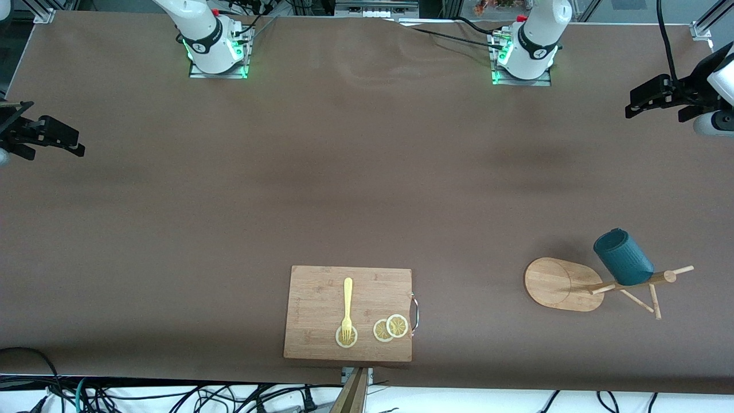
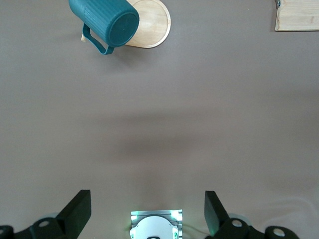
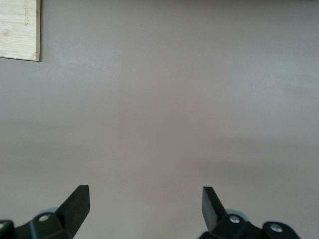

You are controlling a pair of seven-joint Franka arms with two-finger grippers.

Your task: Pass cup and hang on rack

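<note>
**Teal cup hangs on the bamboo rack, both arms drawn back**

The right gripper [image 1: 69,143] waits high over the bare brown bench [image 1: 344,172] at the right arm's end, its black fingers [image 3: 75,204] spread wide with nothing between them.

Well toward that end from the rack lies a rectangular bamboo cutting board [image 1: 321,298], carrying a yellow plastic fork [image 1: 347,307] and three lemon slices [image 1: 390,328], the fork's tines on one slice.

The light bamboo rack [image 1: 559,284] with flat oval base stands near the left arm's end of the bench. The small dark teal ribbed cup [image 1: 624,258] hangs on one of its angled pegs, tilted, clear of the base.

The left gripper [image 1: 645,97] hovers over the bench's edge at the left arm's end, well apart from the rack, its fingers [image 2: 77,206] also spread and empty.
</note>
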